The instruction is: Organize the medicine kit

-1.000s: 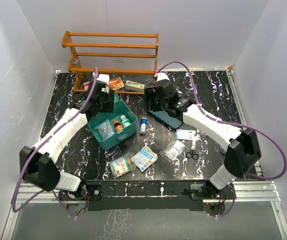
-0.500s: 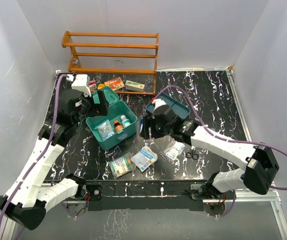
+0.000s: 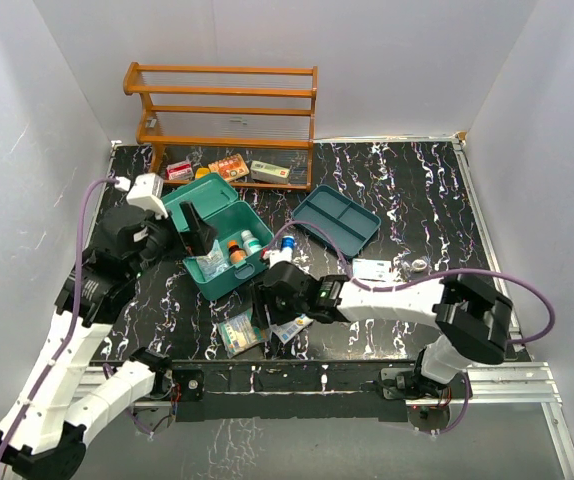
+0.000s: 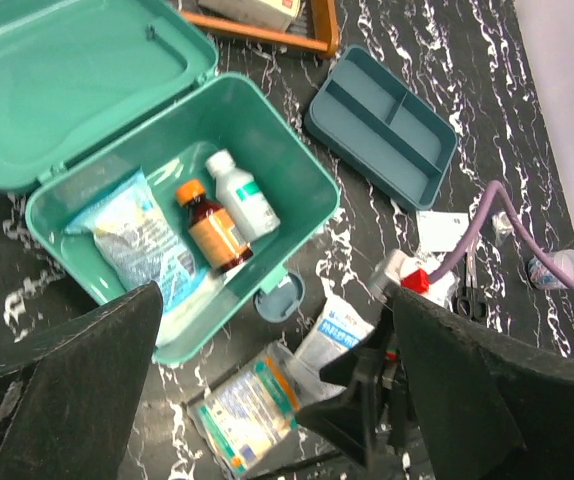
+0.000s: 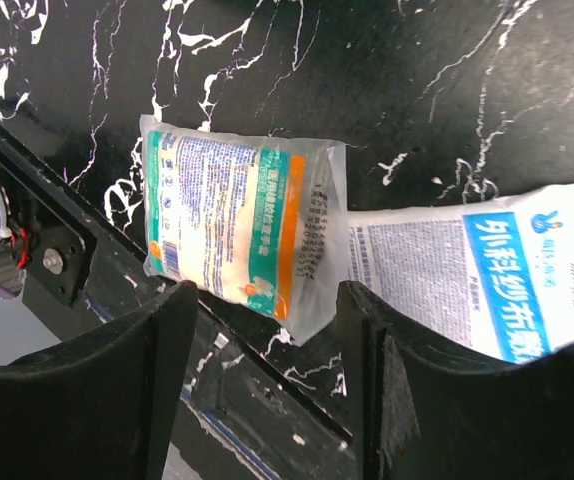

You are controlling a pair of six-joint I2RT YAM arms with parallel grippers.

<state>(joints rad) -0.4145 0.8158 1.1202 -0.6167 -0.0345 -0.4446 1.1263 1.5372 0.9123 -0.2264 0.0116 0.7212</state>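
The medicine kit [image 3: 229, 268] is a teal box with its lid [image 3: 189, 195] open, left of centre. In the left wrist view it [image 4: 267, 130] holds an amber bottle [image 4: 212, 228], a white bottle [image 4: 242, 195] and a blue-white packet [image 4: 137, 240]. My left gripper [image 3: 195, 230] hangs open and empty above the box [image 4: 277, 400]. My right gripper [image 3: 262, 305] is open and empty, low over a green-and-orange packet [image 5: 237, 225] and beside a blue-and-white packet [image 5: 467, 280], both on the table near its front edge.
A flat teal two-compartment tray [image 3: 337, 218] lies right of the kit. An orange wooden rack [image 3: 222, 105] stands at the back with small boxes [image 3: 232, 167] under it. A blue-capped bottle [image 3: 287, 242], a white card [image 3: 372, 268], a tape roll [image 3: 419, 265] and scissors [image 4: 467, 290] lie on the table.
My right arm swung from the tray at the back down to the packets near the front edge. My left arm rose higher over the kit.
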